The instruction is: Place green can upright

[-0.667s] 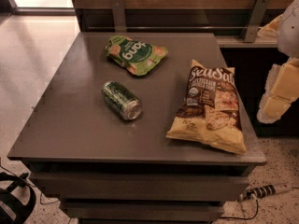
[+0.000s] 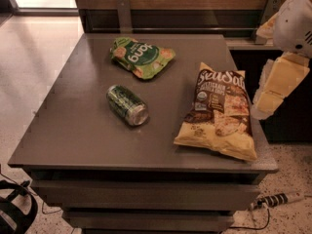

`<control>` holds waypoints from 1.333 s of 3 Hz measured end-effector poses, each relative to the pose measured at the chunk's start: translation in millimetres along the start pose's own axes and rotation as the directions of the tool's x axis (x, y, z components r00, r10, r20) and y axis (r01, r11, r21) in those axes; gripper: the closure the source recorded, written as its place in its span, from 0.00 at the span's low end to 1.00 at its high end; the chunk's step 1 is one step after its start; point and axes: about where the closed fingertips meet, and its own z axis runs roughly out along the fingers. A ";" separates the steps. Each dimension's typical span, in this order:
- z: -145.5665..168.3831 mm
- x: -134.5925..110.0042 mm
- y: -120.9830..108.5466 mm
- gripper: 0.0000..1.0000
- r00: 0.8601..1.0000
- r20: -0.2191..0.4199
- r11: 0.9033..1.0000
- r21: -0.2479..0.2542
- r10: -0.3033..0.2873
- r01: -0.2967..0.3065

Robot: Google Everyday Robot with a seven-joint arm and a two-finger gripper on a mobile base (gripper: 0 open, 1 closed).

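The green can (image 2: 127, 105) lies on its side on the dark grey table (image 2: 73, 130), left of centre, with its silver end facing front right. My gripper (image 2: 279, 85) is the pale yellow and white part of the arm at the right edge of the view. It hangs beyond the table's right side, well apart from the can and above the table's level. Nothing shows in its hold.
A flat green snack bag (image 2: 141, 56) lies behind the can. A yellow and brown chip bag (image 2: 219, 112) lies between the can and the gripper. A wooden wall and counter stand behind. Cables (image 2: 273, 201) lie on the floor at the lower right.
The arm at the right edge has shifted a little left, towards the table. The can and both bags have not moved.
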 end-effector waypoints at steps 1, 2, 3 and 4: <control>20.0 -32.2 -12.3 0.00 0.996 0.032 0.995 -0.048 0.089 -0.087; 44.3 -73.9 -15.0 0.00 0.985 0.009 0.982 -0.076 0.172 -0.171; 65.5 -120.4 -11.8 0.00 0.970 -0.016 0.967 -0.078 0.241 -0.241; 66.0 -125.8 -11.4 0.00 0.950 -0.016 0.947 -0.075 0.312 -0.312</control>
